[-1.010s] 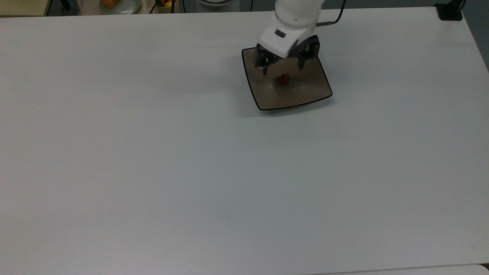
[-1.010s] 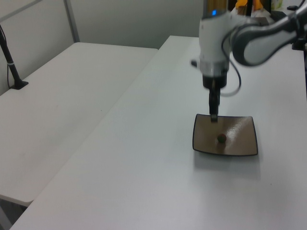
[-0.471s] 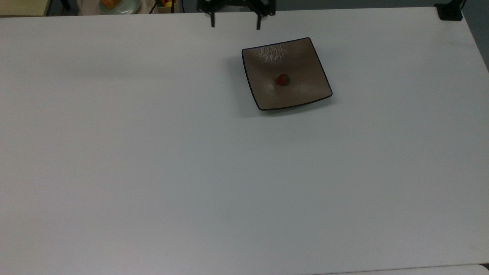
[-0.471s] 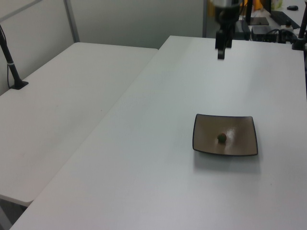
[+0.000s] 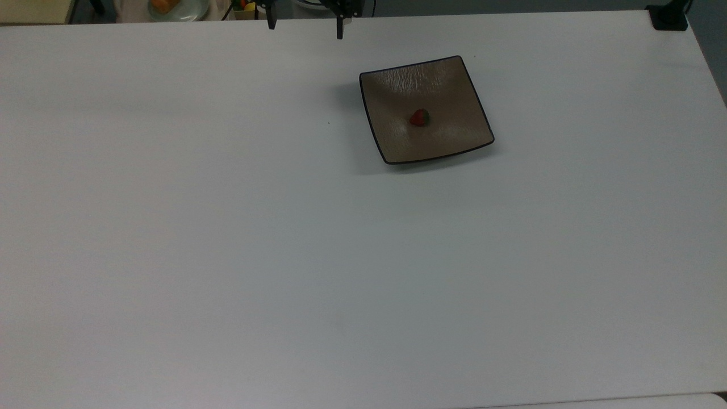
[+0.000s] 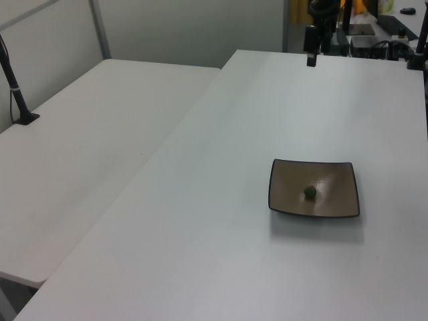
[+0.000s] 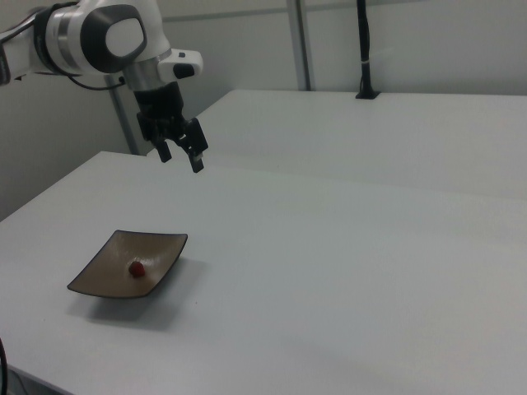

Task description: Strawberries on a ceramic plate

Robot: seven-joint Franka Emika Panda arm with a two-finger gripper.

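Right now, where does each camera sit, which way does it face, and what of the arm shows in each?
Top view: overhead, looking down on the white table; gripper fingertips at the top edge.
Left view: raised beside the table, looking along it; gripper at the far end.
Right view: raised at the opposite side; arm and open gripper hang above the table.
All three share the ceramic plate holding the strawberry.

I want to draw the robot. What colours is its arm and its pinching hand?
The arm is rounded and glossy white with grey bands at the joints. A thin dark cable loops beside it. The gripper is black, with two slim black fingers.
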